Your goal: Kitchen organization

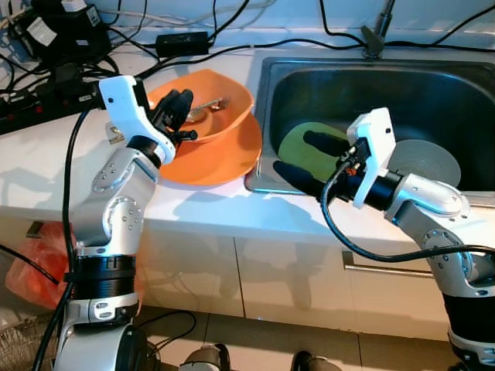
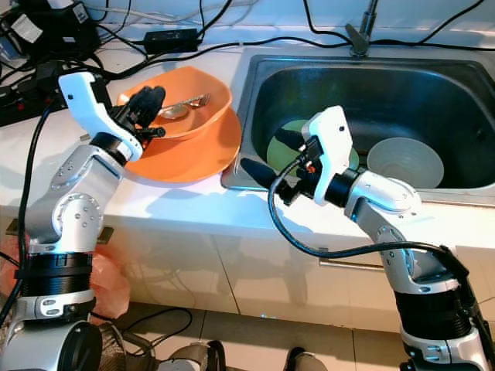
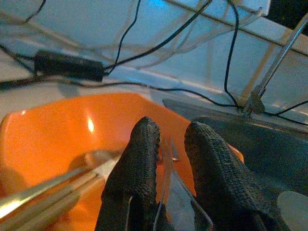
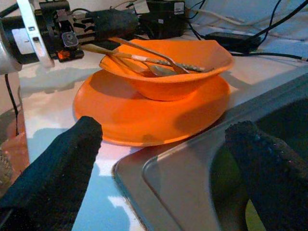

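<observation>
orange bowl: sits on an orange plate [image 1: 224, 166] on the white counter [image 1: 46, 170], just left of the sink; bowl [image 1: 220, 116] has a few metal utensils lying in it
utensils: a spoon [image 1: 203, 108] and what looks like a fork [image 4: 154, 54] rest across the bowl, handles pointing toward 9 o'clock in the right wrist view
left gripper: [image 1: 176, 116] is over the bowl's rim at about 9 o'clock of the bowl, the two black fingers [image 3: 139, 159] open with a thin fork [image 3: 169, 159] seen in the gap between them, not gripped
right gripper: [image 2: 271, 158] hangs at the sink's left edge, fingers spread wide apart and nothing between them; one finger is over the counter side, the other over the basin
sink: steel basin [image 1: 433, 100] at 3 o'clock of the bowl, with a green plate [image 1: 298, 143] lying in it beside a grey bowl [image 2: 406, 162]
back of counter: tangle of black cables [image 1: 193, 39] and a power brick at 12 o'clock, faucet base [image 1: 373, 39] behind the sink
floor side: something orange-red [image 1: 31, 274] down low at 8 o'clock, can't tell what it is
</observation>
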{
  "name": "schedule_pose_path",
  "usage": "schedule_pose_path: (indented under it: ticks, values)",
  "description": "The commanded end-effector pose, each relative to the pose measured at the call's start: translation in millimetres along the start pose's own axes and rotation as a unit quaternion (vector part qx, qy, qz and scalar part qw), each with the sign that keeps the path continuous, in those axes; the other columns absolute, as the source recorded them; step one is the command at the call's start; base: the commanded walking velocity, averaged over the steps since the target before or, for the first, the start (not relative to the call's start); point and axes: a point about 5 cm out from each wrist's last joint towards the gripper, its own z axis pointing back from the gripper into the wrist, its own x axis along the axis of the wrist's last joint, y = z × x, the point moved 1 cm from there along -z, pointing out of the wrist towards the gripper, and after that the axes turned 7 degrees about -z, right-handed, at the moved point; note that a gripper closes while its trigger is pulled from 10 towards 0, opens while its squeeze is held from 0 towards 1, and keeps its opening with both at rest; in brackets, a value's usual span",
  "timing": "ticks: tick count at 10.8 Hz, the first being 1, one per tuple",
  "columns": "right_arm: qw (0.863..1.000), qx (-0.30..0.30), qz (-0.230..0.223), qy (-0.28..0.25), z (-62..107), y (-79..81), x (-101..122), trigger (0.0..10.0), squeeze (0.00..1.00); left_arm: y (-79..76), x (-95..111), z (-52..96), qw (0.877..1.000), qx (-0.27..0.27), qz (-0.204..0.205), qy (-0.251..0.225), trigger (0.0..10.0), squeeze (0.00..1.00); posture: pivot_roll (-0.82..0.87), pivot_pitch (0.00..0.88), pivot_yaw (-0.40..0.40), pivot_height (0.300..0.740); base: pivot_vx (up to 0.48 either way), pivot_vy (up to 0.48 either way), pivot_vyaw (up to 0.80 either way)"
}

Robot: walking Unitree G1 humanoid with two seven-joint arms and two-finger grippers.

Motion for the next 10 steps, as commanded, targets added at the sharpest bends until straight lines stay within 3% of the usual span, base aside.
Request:
schedule_pose_path:
  ticks: [1,3,6,10]
  values:
    - [1.0,0.001,0.01,-0.013,-0.5,0.4,6.9,10.0,0.0,0.8,7.7,-0.6,1.0,0.006,0.011,0.003,0.0,0.0,0.03,0.131,0.087,0.74,0.0,0.0,0.0]
    - [1.0,0.001,0.01,-0.013,-0.7,0.3,7.1,10.0,0.0,1.0,1.7,-2.8,0.997,0.006,0.039,0.066,0.0,0.0,0.03,0.131,0.087,0.74,0.0,0.0,0.0]
    - [1.0,0.001,0.011,-0.015,-1.9,-0.3,8.3,10.0,0.0,-2.5,7.0,-4.9,0.992,0.003,0.062,0.114,0.0,0.0,0.03,0.129,0.092,0.74,0.0,0.0,0.0]
    - [1.0,-0.001,0.012,-0.018,-2.8,-1.3,9.0,10.0,0.0,-10.3,42.2,-9.3,0.993,-0.027,0.054,0.106,0.0,0.0,0.04,0.124,0.094,0.74,0.0,0.0,0.0]
